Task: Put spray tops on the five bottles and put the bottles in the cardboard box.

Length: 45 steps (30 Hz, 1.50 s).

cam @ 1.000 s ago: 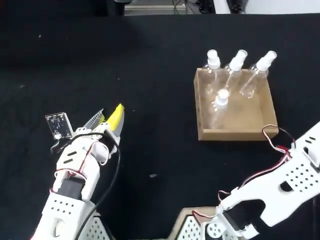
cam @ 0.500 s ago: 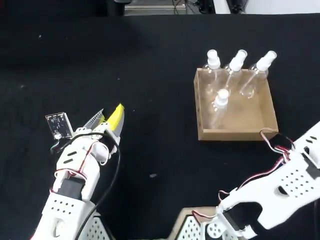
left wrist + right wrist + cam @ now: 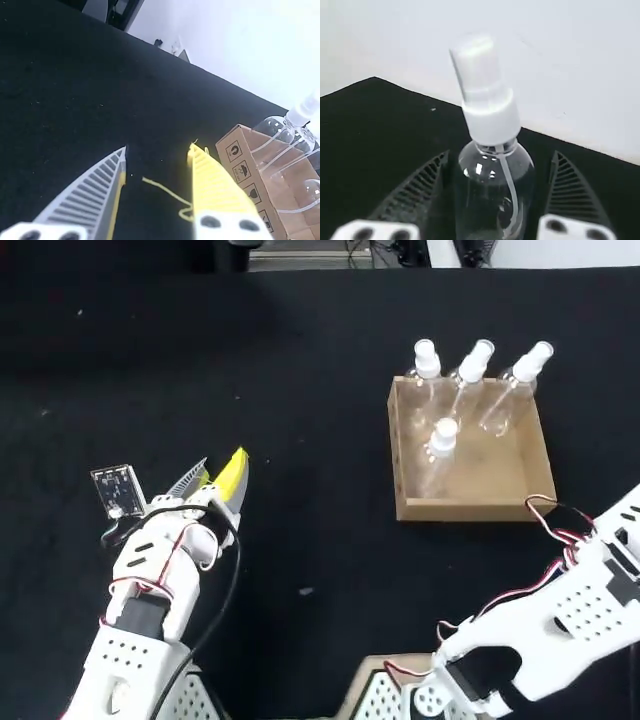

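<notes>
left gripper point(image 3: 220, 462) partly open, hovering over counter point(image 3: 300, 360) at left | cardboard box point(image 3: 470, 510) at right, well apart from it, four capped bottles point(image 3: 440, 450) standing inside | right gripper point(image 3: 500, 152) pinching fifth bottle point(image 3: 495, 190), upright, spray top point(image 3: 485, 95) on

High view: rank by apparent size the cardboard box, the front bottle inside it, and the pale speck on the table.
1. cardboard box
2. front bottle
3. speck
None look close in size.
</notes>
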{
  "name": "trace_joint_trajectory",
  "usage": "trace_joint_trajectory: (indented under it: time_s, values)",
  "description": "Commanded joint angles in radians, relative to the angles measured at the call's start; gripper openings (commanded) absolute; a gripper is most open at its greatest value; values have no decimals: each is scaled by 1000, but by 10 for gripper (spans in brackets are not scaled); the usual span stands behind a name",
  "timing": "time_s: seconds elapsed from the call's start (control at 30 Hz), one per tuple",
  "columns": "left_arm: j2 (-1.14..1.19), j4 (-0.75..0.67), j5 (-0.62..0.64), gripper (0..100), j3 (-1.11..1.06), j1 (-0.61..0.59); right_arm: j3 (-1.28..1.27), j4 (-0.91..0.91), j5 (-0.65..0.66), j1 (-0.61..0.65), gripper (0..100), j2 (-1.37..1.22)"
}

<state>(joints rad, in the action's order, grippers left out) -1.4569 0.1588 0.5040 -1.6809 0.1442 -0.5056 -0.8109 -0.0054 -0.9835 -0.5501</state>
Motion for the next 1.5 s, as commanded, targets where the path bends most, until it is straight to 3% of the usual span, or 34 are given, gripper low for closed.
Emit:
trace_joint_trajectory:
  time_s: [0.0, 0.93, 1.17, 1.33, 1.47]
  values:
    - [-3, -21, 12, 181, -25, 10, 8, -17, 3, 21, 252, 70]
    - [-3, -21, 11, 180, -25, 7, 139, -15, 43, 18, 249, -64]
    - [-3, -21, 11, 180, -25, 7, 137, -17, 103, 14, 49, -93]
    - [-3, -21, 11, 180, -25, 7, 124, -12, 94, -2, 35, -41]
    - [-3, -23, 11, 180, -25, 7, 58, 153, 92, 0, 34, 151]
